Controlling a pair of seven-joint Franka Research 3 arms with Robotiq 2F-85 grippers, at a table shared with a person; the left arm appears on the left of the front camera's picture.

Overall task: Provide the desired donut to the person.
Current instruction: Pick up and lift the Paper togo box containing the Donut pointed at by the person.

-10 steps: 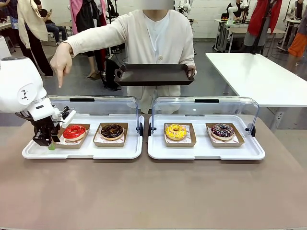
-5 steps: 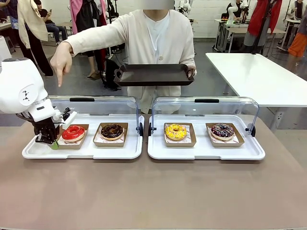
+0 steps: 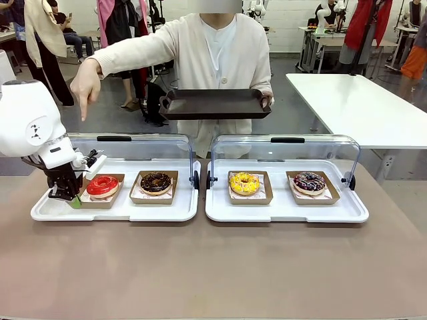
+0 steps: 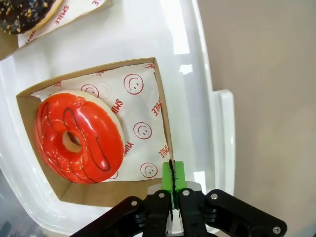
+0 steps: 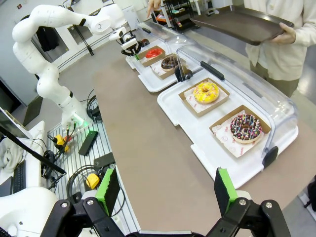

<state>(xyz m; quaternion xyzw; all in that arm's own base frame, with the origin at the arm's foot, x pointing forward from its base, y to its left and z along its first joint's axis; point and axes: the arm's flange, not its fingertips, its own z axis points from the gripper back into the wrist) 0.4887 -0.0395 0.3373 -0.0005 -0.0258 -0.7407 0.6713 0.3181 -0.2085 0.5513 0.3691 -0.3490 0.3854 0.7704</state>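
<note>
A red-glazed donut [image 3: 102,185] [image 4: 79,138] lies in a brown cardboard tray [image 4: 163,98] at the left end of the left white serving tray [image 3: 113,212]. My left gripper [image 3: 67,193] [image 4: 173,177] is shut on that cardboard tray's near edge, its green pads pinching the rim. The person [image 3: 213,53] stands across the table, one hand [image 3: 85,83] pointing down toward the red donut, the other holding out a dark tray [image 3: 213,103]. My right gripper [image 5: 165,190] hangs open high above the table's right end, holding nothing.
A chocolate donut [image 3: 156,182] shares the left serving tray. A yellow donut [image 3: 244,183] and a sprinkled donut [image 3: 309,182] sit on the right white tray [image 3: 287,212]. Clear lids [image 3: 133,143] stand raised behind both trays. Bare brown tabletop [image 3: 213,267] lies in front.
My left gripper has closed on the rim of the red donut's cardboard tray. The person's pointing hand and dark tray have stayed put.
</note>
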